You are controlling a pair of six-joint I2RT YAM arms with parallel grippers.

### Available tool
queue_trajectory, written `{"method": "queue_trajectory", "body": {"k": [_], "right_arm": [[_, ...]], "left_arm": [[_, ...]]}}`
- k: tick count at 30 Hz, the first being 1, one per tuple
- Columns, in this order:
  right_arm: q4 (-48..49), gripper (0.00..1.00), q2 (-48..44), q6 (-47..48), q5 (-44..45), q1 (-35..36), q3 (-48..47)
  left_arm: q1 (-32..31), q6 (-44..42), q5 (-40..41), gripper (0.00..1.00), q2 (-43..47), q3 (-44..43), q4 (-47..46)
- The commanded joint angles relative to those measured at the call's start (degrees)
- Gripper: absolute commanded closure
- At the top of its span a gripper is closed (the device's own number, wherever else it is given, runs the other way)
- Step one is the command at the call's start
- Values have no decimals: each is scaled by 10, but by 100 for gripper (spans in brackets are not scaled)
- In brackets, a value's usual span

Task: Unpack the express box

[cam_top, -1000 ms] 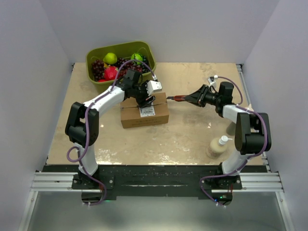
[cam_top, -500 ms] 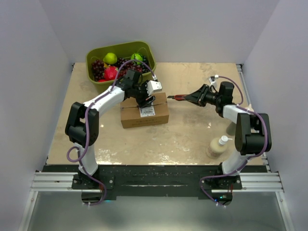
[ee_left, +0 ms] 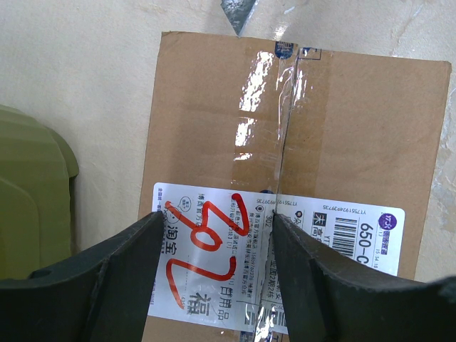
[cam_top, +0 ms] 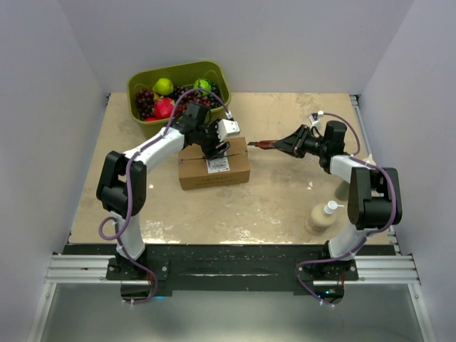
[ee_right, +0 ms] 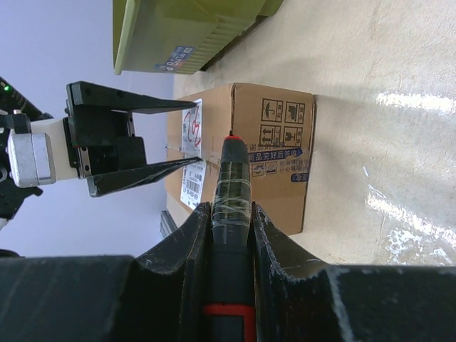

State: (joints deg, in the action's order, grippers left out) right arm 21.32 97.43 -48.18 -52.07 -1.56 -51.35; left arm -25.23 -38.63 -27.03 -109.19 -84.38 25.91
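Express box (cam_top: pixel 214 165) lies flat just off table centre toward 10 o'clock, taped seam up, flaps sealed. Left gripper (ee_left: pixel 216 239) rests fingertips on label, jaws well apart, holding nothing. Right gripper (ee_right: pixel 228 217) clamps black-and-red cutter (ee_right: pixel 233 167), tip aimed at box's 3 o'clock end.

Risks:
- box only steadied from above: blade push may slide it toward 9 o'clock
- tip off seam: gouged cardboard or contents
- blade reaching left fingers (ee_left: pixel 107 278) straddling seam
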Motion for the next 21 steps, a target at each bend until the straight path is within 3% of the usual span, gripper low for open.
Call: {"method": "queue_trajectory", "body": {"k": [1,7,21], "right_arm": [[28,100,-17,-2,-10,-1,-2],[63,100,0,-24,-5,-28,-38],[32,100,18,-12,-30,-8,-23]], "left_arm": [[2,-13,42,33,-32,23,71],[1,-14,42,33,-34,25,73],[-2,-13,40,33,-40,19,71]]}}
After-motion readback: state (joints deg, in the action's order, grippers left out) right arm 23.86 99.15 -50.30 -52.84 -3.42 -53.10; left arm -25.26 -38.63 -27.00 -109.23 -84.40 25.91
